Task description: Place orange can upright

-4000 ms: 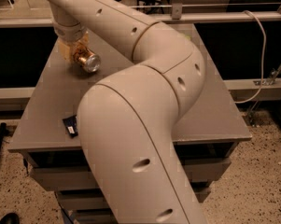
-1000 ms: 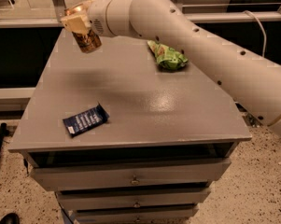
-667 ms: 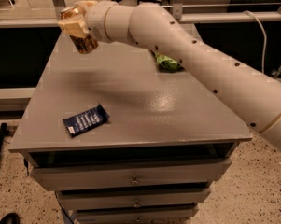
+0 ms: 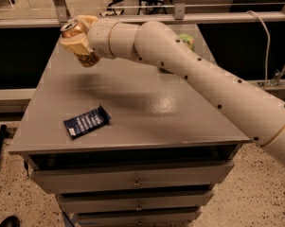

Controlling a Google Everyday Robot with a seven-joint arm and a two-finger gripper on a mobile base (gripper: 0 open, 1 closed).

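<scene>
The arm has swung lower across the far side and now hides most of the green bag (image 4: 185, 40), while the claw (image 4: 78, 39) has risen and turned. It is clamped on the orange can (image 4: 88, 58), held tilted in the air over the far left corner with its silver top up and to the left. The can is probably light, thin-walled and slick, so a mid-body grip suits it. The surface (image 4: 146, 112) is flat and grey, with a blue wrapper (image 4: 86, 121) near left and drawers (image 4: 132, 178) below.

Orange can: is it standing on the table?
No, the gripper holds the orange can tilted in the air above the table's far left corner.
</scene>
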